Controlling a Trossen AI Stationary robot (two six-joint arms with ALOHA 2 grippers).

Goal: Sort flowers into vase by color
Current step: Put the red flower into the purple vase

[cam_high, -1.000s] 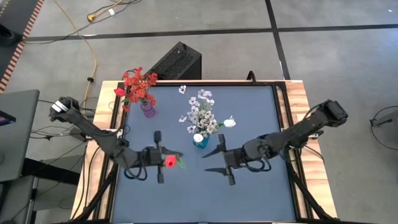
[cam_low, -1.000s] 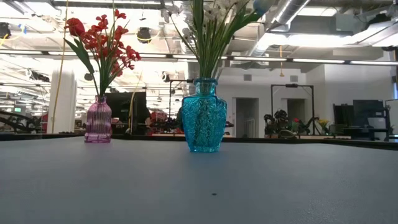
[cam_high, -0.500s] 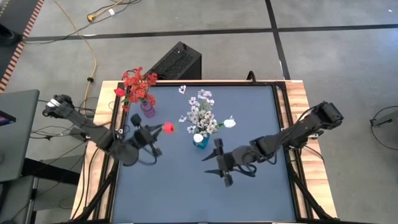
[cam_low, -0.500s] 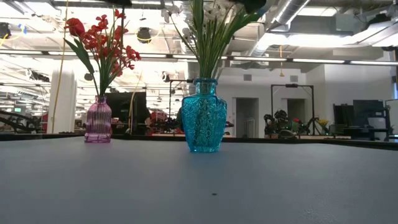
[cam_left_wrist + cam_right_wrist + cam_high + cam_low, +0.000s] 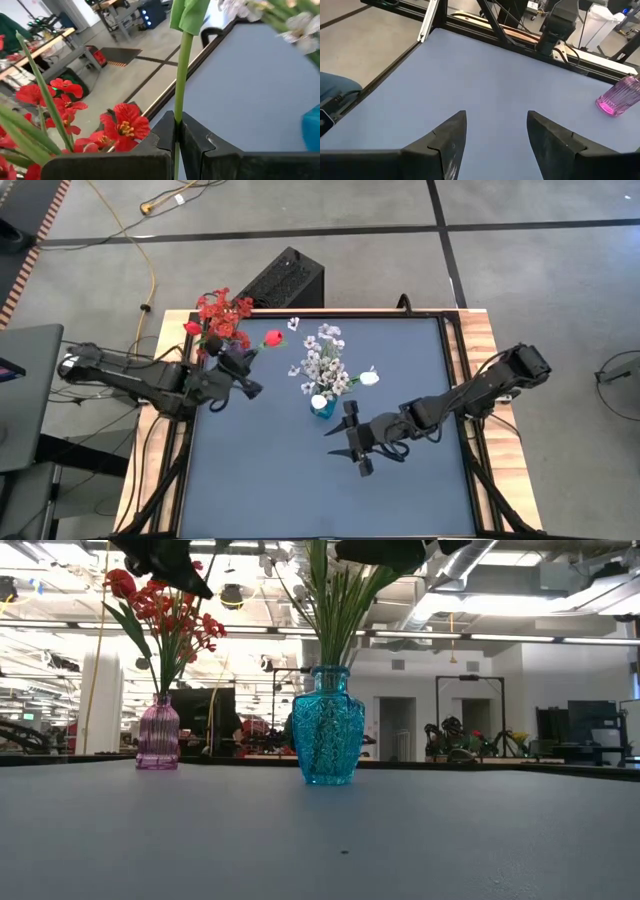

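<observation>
My left gripper [image 5: 240,366] hovers by the pink vase [image 5: 158,734] at the table's far left, shut on a single red flower whose bloom [image 5: 273,338] points toward the white bunch. Red sprays [image 5: 220,315] stand in the pink vase with their stems in its neck. White sprays [image 5: 322,363] stand the same way in the blue vase [image 5: 328,726] at mid table. My right gripper [image 5: 350,442] waits open over the table near the blue vase; its wrist view shows the gap [image 5: 495,135] above bare table and the pink vase [image 5: 619,97] far off. My left gripper pinches the red flower's green stem [image 5: 179,107] between its two fingers, which lie across the stem. The flower is lifted clear of the table. Its stem runs out past the fingertips [image 5: 165,132] to the bloom, slanting toward the table's far right.
One white bloom [image 5: 293,324] in the blue vase reaches toward the far edge, and another [image 5: 369,378] sits just right of the white bunch. A black box [image 5: 285,278] stands on the floor beyond the far edge. The near half of the table [image 5: 300,500] is bare blue mat.
My left gripper has carried the red flower from the near-left middle of the table toward the far-left, up beside the pink vase, turning so the bloom now points toward the far right. My right gripper has drifted slightly left and stayed open.
</observation>
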